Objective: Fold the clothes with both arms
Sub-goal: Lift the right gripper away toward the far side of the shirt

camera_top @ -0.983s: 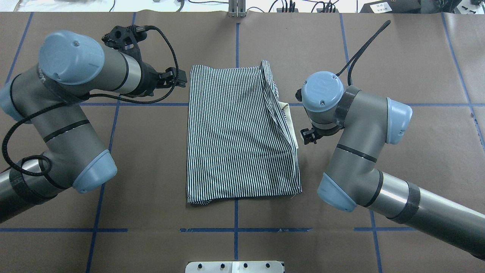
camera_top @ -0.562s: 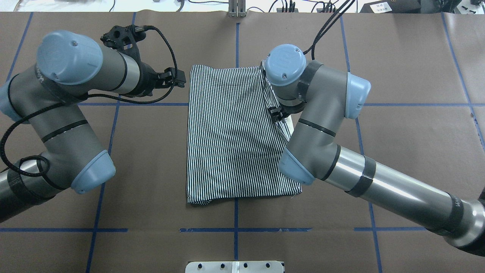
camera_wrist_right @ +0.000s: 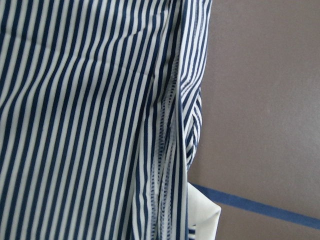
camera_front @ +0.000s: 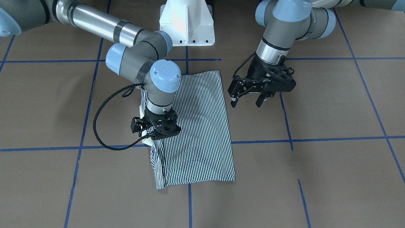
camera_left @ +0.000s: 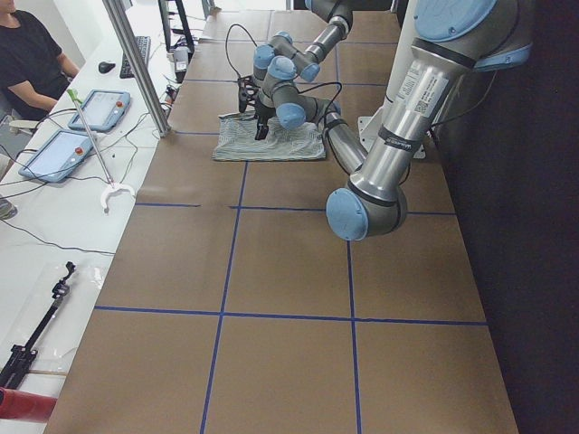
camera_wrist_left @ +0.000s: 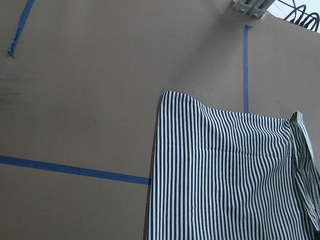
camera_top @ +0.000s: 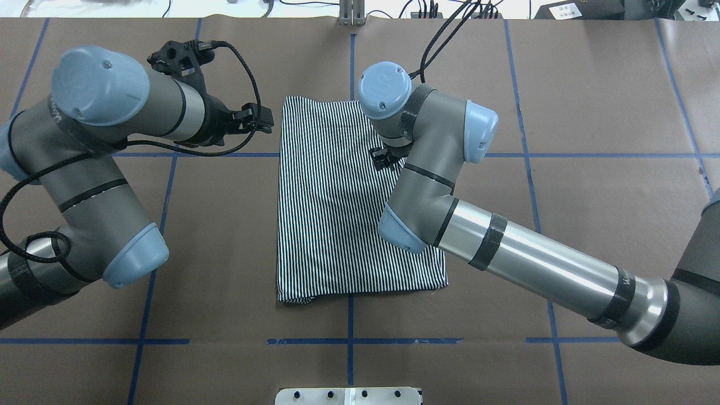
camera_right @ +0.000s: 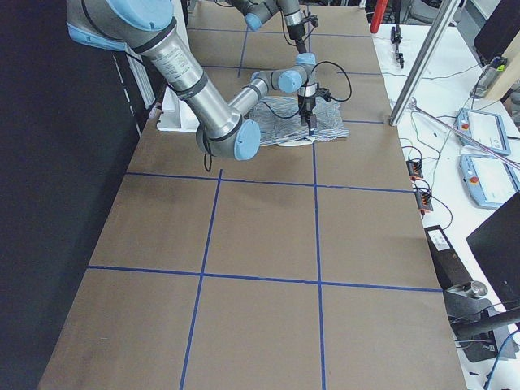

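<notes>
Biggest things first: two grey tubular arms with pale blue joint caps. The left arm (camera_top: 84,146) is bent back on itself, and the right arm (camera_top: 523,259) is stretched long across the polo shirt (camera_top: 332,225). Black braided cable loops off both wrists.

The shirt's folded to a neat rectangle of soft knit with thin navy-and-white stripes. It's flat over most of it and bunched into a stitched ridge along one long edge, where a cream collar (camera_wrist_right: 202,220) corner pokes out.

It all sits on a tabletop (camera_top: 607,101) covered in matte brown paper, squared off by blue tape lines (camera_top: 562,154). The robot's white pedestal (camera_front: 186,22) stands at the back. Off to one end there's a white side bench (camera_left: 54,208) with tablets and loose wires, and a person (camera_left: 27,54) in a black top is seated there.

Now the left fingers (camera_front: 234,98): spread wide, holding nothing, hanging over bare paper. The shirt's smooth long edge lies just beside them, not touching.

The right fingers (camera_front: 138,124) point straight down, right at the bunched, collar-side edge, with the cloth below them. They are parted, but I can't tell how far apart they are, or whether they have any fabric.
</notes>
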Available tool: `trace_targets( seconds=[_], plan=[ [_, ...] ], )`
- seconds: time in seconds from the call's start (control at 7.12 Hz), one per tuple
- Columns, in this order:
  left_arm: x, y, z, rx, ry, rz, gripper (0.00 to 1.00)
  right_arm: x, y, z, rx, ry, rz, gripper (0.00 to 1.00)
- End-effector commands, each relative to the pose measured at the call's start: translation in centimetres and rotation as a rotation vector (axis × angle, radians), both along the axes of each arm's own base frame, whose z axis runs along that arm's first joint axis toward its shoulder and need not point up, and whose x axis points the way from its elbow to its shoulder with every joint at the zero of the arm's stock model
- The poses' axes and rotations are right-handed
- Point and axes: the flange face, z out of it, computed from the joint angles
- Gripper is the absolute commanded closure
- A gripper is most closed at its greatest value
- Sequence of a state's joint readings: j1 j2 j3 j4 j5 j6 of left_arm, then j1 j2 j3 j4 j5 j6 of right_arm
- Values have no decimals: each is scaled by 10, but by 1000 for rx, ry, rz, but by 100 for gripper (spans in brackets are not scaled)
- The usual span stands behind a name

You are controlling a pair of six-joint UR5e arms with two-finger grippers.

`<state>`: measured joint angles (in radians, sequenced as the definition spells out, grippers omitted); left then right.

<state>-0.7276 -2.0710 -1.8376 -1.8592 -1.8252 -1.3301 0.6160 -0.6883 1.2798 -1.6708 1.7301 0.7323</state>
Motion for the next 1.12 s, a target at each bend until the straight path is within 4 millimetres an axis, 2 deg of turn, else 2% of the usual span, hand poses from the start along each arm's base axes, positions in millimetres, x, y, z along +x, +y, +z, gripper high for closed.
trace_targets(
  seconds=[0.0, 0.28, 0.42, 0.56, 0.7, 0.84, 0.98],
  plan=[
    [0, 0, 0, 1, 1, 1, 0, -12, 2, 21, -10, 27, -19, 0],
    [0, 1, -2, -2, 11, 12, 0, -8, 0, 28, -13, 33, -20, 0],
    [1, 2, -1, -2, 10, 12, 0, 2, -10, 30, -7, 36, -19, 0],
    [1, 2, -1, -2, 10, 12, 0, 21, -21, 45, -7, 42, -20, 0],
    [1, 2, -1, -2, 10, 14, 0, 56, -36, 66, 3, 53, -40, 0],
    [2, 2, -4, -1, 12, 13, 0, 93, -44, 102, 7, 81, -63, 0],
    [2, 2, -5, -2, 14, 12, 0, 128, -62, 105, 31, 69, -64, 0]
  ],
)
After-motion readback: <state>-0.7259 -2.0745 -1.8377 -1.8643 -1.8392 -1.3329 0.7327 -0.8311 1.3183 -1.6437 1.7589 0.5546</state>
